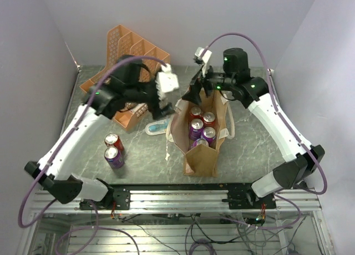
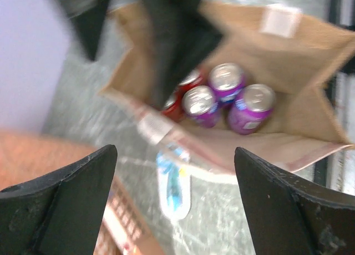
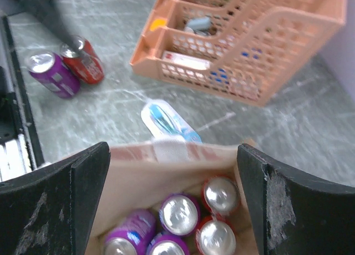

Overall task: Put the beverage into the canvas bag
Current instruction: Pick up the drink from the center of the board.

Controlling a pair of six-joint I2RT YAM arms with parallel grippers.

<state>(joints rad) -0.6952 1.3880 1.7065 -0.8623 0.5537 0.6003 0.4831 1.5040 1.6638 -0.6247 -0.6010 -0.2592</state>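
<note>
**Five cans in the tote, two out on the table**

The tan-brown canvas tote bag (image 1: 201,161) with white strap handles stands upright near the middle of the grey marbled table (image 1: 249,149), its mouth open. Inside it, five aluminium drink cans stand upright and packed close: two red cans (image 1: 195,112) at the far end and three purple cans (image 1: 196,127) nearer the front. Off to the left, well apart from the bag, a loose red can (image 1: 112,140) and a loose purple can (image 1: 113,155) stand side by side on the table.

The left gripper (image 2: 175,151) hangs just left of the bag's far end, its black fingers (image 2: 61,210) spread wide. Between them I can see the table and a flat blue-and-white packet (image 2: 173,185) lying just beside the bag. The right gripper (image 3: 173,148) hovers over the bag's far rim with its jaws equally wide apart. Whether it touches the cloth I cannot tell. Behind the left arm sits an orange plastic mesh file organiser (image 1: 130,44).
</note>
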